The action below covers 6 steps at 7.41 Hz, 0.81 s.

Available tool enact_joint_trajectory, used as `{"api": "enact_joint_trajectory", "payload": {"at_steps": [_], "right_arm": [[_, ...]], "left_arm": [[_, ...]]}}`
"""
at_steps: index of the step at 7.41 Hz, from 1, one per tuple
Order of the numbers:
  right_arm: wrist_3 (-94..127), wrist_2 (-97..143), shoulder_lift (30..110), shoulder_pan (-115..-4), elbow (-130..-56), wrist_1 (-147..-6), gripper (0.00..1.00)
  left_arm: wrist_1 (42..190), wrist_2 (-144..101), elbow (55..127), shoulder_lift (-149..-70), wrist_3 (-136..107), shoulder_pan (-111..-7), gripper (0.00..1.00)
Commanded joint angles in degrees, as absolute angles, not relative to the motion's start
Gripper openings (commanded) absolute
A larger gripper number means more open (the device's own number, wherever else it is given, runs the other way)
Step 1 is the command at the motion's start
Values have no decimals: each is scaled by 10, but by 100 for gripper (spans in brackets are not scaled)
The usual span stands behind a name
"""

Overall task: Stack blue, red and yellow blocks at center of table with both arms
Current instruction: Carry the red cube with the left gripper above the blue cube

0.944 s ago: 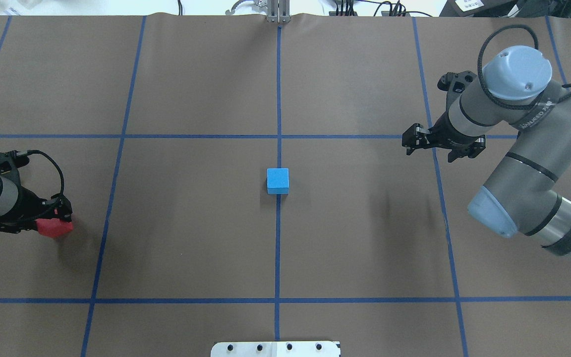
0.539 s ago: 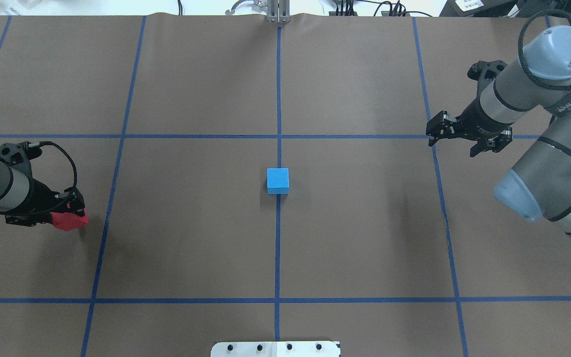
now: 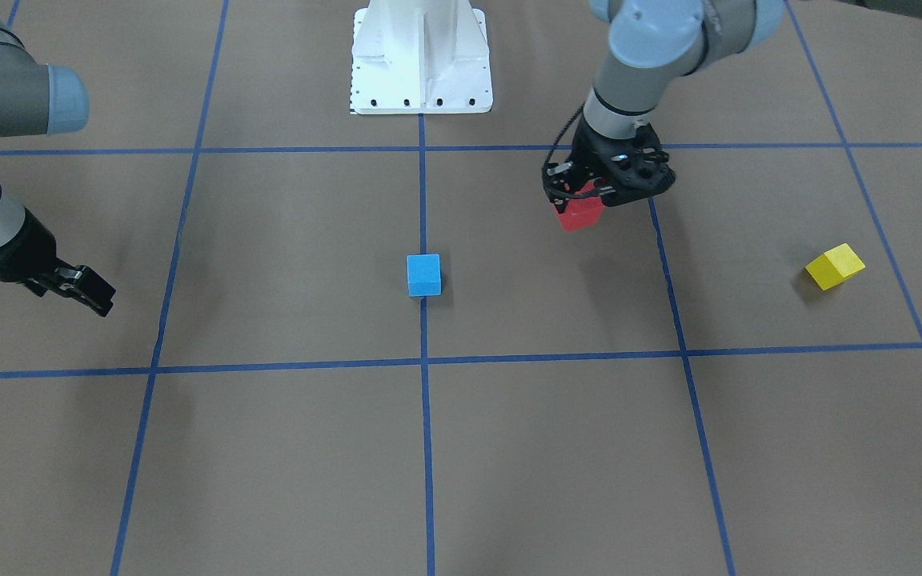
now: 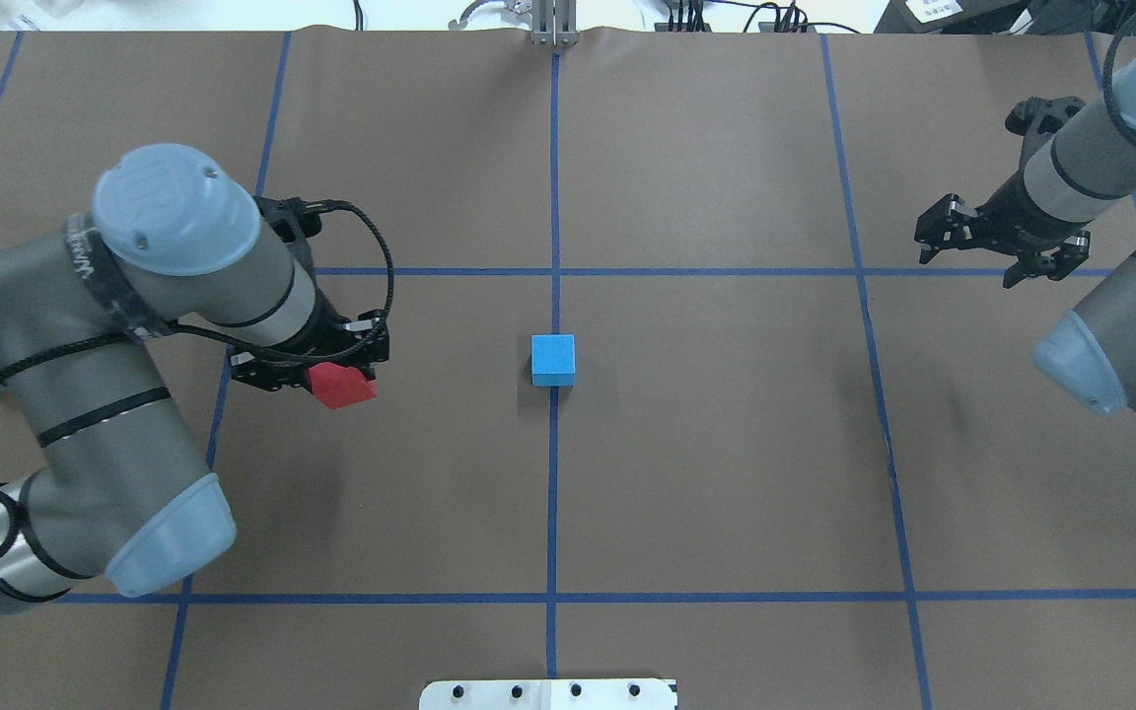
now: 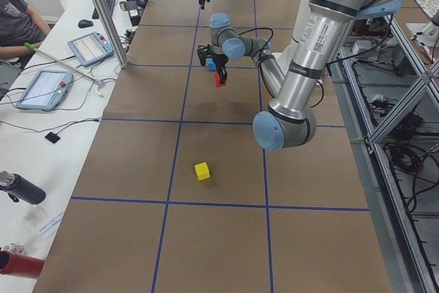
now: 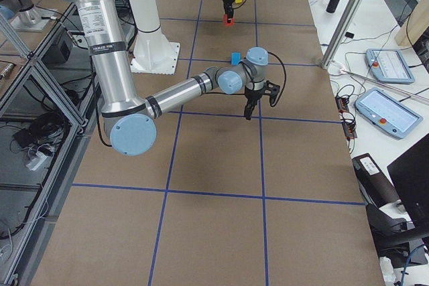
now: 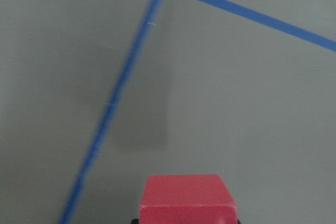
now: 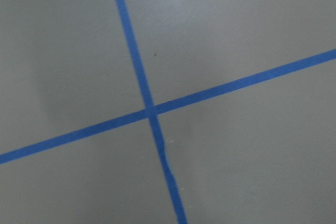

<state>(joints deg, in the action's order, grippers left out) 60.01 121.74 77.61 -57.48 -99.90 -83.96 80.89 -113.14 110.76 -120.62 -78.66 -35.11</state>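
1. Overhead, the left gripper (image 4: 343, 379) is clenching the red block (image 4: 339, 387), holding it tilted, left of the blue block (image 4: 553, 359) and well apart from it.
2. That blue block is sitting on the counter (image 4: 726, 473), on the centre tape line, with nothing touching it.
3. From the front-facing view, the left gripper (image 3: 585, 202) is pointing down with the red block (image 3: 579, 214) sticking out below its fingers, which the overhead view is not showing as plainly.
4. Only the front-facing, left and right views are showing the yellow block (image 3: 835, 266); it is lying on the counter, turned askew to the tape lines, well apart from the other two. Overhead, the left arm is covering that part of the counter.
5. In the left view, the yellow block (image 5: 202, 171) is lying nearer the camera than the red block (image 5: 219, 79), which is hanging above the counter.
6. The left wrist view is showing the red block (image 7: 188, 199) at its lower edge, with bare counter and blurred tape lines beyond.
7. Across the counter, the right gripper (image 4: 967, 268) is hovering with its fingers spread, grasping nothing; the front-facing view (image 3: 33, 308) is confirming this.
8. The right wrist view is showing only a tape crossing on the counter.
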Motion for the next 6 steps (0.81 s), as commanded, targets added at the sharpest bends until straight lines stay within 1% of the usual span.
{"api": "enact_joint_trajectory", "payload": {"at_steps": [1,3,5,6], "right_arm": [[455,1219,827,-603,-987,-840,100],[451,1230,824,-620,-983,-841,100],[457,1239,821,-623,-983,-841,100],[459,1239,821,-623,-983,-841,100]], "left_arm": [[795,-1110,1010,-1334,-743,-332,0],[801,-1104,942,-1381,-686,-331,0],[859,-1103,838,-1432,-686,-331,0],[863,-1104,818,-1442,-686,-328,0]]}}
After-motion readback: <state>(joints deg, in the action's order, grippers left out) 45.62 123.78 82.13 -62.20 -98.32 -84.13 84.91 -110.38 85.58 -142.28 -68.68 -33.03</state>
